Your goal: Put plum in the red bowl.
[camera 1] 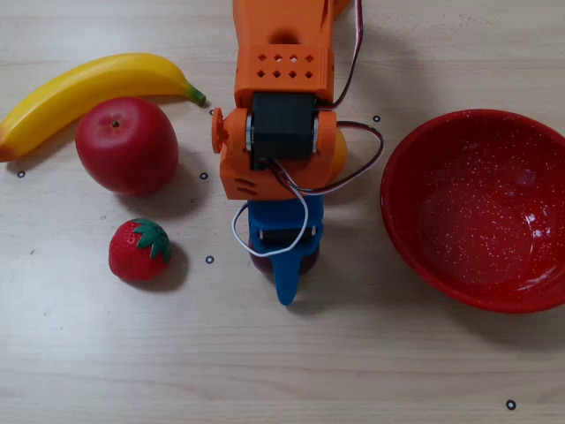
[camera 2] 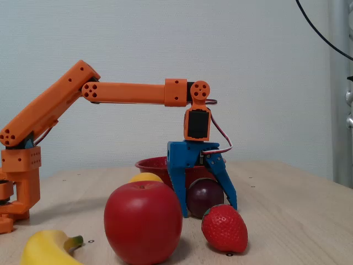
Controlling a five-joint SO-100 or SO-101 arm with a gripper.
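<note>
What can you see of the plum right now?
The plum is a small, glossy, dark purple-maroon round fruit resting on the wooden table. In the fixed view it sits between the blue gripper fingers, which straddle it; contact isn't clear. The strawberry overlaps its lower part. Overhead, the gripper almost wholly hides it.

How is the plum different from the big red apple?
The plum is dark purple; the apple is bright red. The plum is smaller than the apple. The plum sits between the blue jaws of the gripper, so the overhead view hides most of it, while the apple stands free beside the banana with nothing touching it from above. Both are round, shiny fruits resting on the table, outside the red bowl.
</note>
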